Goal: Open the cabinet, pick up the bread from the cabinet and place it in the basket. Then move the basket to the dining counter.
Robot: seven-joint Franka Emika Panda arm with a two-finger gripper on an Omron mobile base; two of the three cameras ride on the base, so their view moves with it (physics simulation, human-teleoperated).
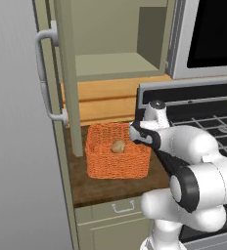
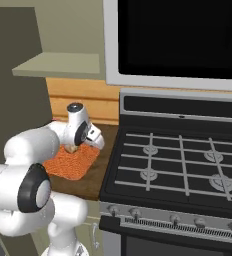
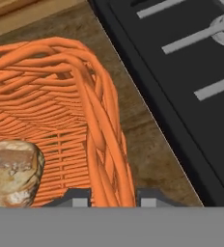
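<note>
Cabinet (image 1: 66, 73) open, bread (image 3: 12, 171) inside basket (image 3: 46, 111); gripper (image 3: 109, 201) pinches basket's stove-side rim; carry to dining counter remains.

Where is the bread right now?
The bread lies inside the orange basket on the wood counter, left of the stove, below the open cabinet.

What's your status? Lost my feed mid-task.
Pincer straddling right rim of orange woven basket, one fingertip inside, one outside. Tan rounded bread lying in basket. Sage-green cabinet door open. Black gas stove right beside.
</note>
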